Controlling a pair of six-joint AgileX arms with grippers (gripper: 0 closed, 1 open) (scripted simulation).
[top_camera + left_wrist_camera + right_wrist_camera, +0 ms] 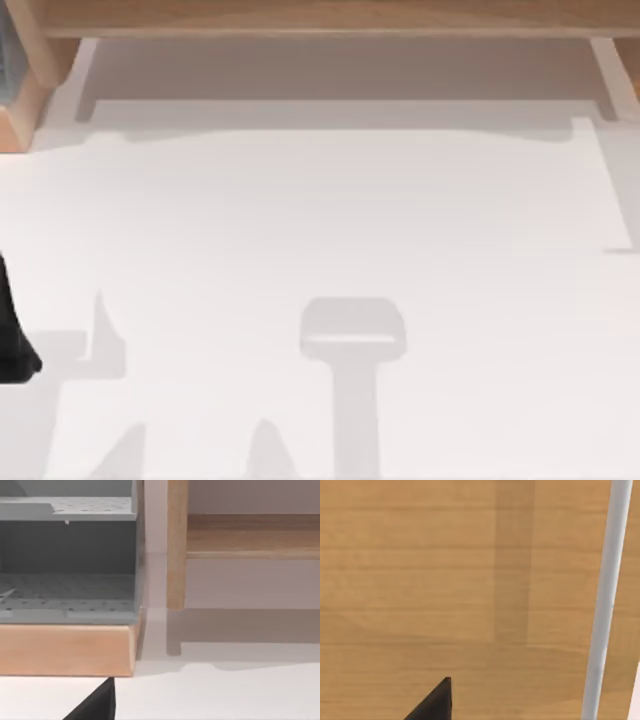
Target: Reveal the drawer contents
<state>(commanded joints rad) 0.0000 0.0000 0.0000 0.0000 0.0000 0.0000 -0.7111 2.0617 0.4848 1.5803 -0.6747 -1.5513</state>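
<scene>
The wooden cabinet (330,18) runs along the far edge of the white table (330,230) in the top view, its pale underside and two light rails reaching toward the near side. At the table's left edge a dark piece of the left arm (12,335) shows, low and near, well apart from the cabinet front. From the left wrist view, a black fingertip (97,705) of the left gripper points toward a wooden-framed corner of the furniture (65,650), where grey perforated shelves (67,597) sit behind the wooden lip; a wooden leg (176,545) stands just to the side, with a wooden rail (252,536) beyond it. Whether the left gripper's fingers are spread or pressed together cannot be told. The right wrist view looks straight at a wood-grain drawer front (450,580), very close, with a slim pale grey bar handle (605,600) running along it; one black fingertip (435,702) of the right gripper lies against the panel side of the view, apart from the handle and not around it, and its spread cannot be told either
</scene>
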